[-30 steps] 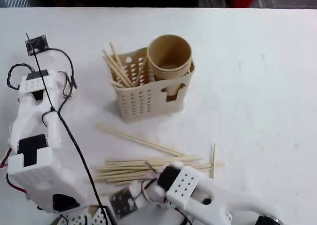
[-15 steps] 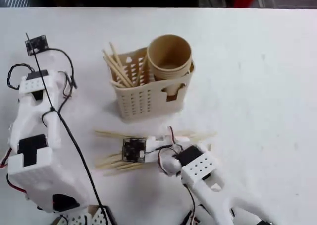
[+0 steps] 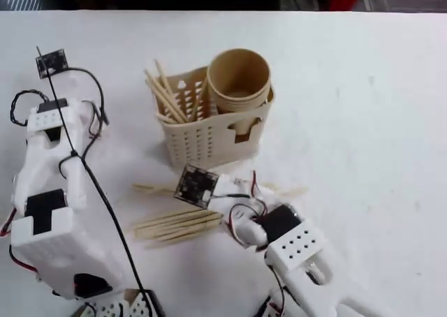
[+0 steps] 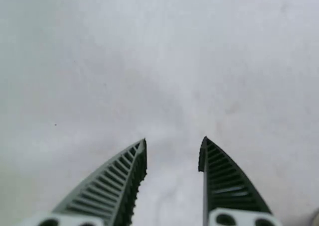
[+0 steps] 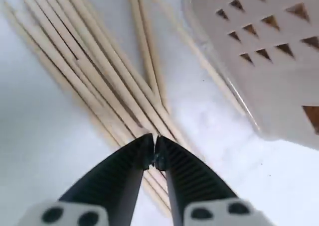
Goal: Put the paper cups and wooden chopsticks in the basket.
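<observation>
The right claw (image 5: 154, 154), tips pinched shut on nothing, hangs directly over loose wooden chopsticks (image 5: 92, 64), basket (image 5: 259, 61) just beyond; pressing down closed, it could scatter them across the tabletop (image 5: 30, 151).

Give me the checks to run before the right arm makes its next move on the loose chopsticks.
1. The right pincer is shut, with its tips over the loose wooden chopsticks: ok.
2. A stick is actually gripped: not ok.
3. The beige perforated plastic basket stands upright: ok.
4. The brown paper cups sit stacked inside the basket: ok.
5. The left pincer is open over the bare white table: ok.
6. All chopsticks are in the basket: not ok, a bundle lies on the table.
</observation>
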Robot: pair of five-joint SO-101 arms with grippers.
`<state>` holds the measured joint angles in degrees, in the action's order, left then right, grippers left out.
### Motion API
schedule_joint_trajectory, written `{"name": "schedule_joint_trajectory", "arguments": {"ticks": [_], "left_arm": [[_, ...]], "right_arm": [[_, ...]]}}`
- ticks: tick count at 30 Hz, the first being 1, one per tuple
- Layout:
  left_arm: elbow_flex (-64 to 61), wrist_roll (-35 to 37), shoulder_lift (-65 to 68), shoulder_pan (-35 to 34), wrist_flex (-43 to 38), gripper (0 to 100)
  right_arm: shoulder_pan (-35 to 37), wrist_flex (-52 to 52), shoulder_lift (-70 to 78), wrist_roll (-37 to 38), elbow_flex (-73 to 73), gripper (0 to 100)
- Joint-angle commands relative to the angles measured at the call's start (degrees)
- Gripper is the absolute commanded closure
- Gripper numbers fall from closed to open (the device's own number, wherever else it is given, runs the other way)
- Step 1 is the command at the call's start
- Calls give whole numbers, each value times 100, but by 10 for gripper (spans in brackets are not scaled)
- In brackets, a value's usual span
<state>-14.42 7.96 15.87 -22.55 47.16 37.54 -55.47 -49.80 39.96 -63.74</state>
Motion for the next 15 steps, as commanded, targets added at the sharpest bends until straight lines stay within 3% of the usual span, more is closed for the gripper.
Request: {"name": "schedule_joint_trajectory", "arguments": {"ticks": [1, 5, 10, 15], "left_arm": [[70, -53, -40, -4, -149, 815], [70, -44, -40, -171, -185, 815], [62, -35, -40, -215, -176, 817], [79, -18, -40, -347, -185, 819]], "right_arm": [[-31, -831, 145, -334, 1451, 977], [321, -866, 1437, -431, 2075, 965], [1068, 4, 2967, -431, 1960, 853], [1262, 400, 3635, -185, 1934, 902]]}}
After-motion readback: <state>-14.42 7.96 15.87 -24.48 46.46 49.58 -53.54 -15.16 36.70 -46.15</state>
